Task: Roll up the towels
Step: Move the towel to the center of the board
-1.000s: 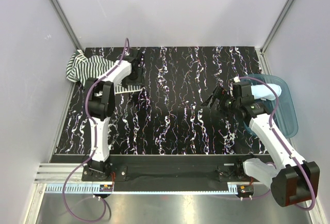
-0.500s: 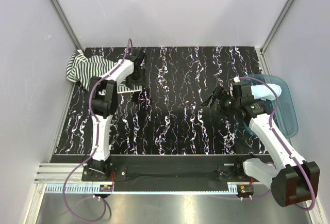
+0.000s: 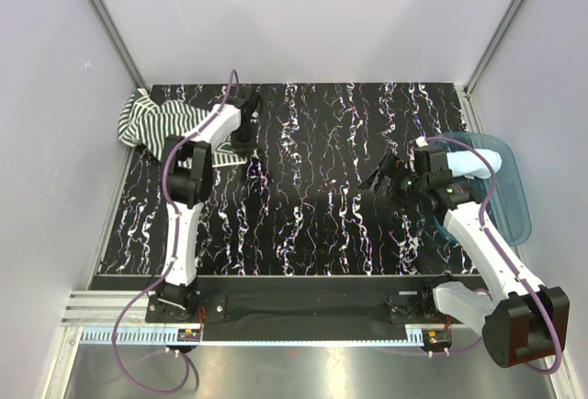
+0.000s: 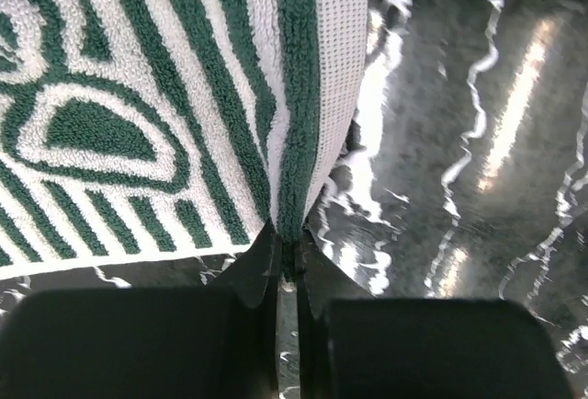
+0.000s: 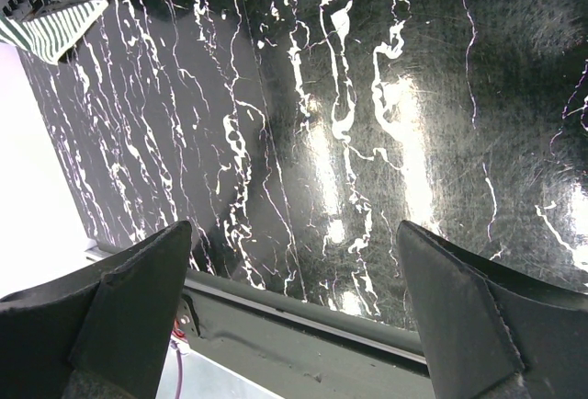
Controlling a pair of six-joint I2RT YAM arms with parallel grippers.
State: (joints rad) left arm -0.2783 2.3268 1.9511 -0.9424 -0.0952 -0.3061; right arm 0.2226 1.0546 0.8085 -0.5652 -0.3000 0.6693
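— So, from above, where do things lie?
— One striped towel (image 3: 161, 121) sits crumpled at the far left corner of the counter (image 3: 322, 224). One white towel (image 3: 482, 162) lies in the tray (image 3: 519, 215) at the right edge. Two towels, one tray, and neither towel is rolled.
— And the arms?
— The left gripper (image 3: 241, 146) is down at the striped towel's right edge. The right gripper (image 3: 386, 176) hangs over the counter beside the tray, touching nothing.
— What does the left wrist view add?
— The left gripper (image 4: 287, 261) is pinched tight on the hem of the striped towel (image 4: 138, 96), with bare counter to its right.
— And the right wrist view?
— The right gripper (image 5: 292, 233) stands wide with nothing in it. A corner of the striped towel (image 5: 55, 22) shows far off.
— Which step, then?
— I'd say the start: taking hold of the first towel. Next it likely needs dragging toward the middle and spreading flat before any rolling. That should be done gently, since so thin a hem could slip.
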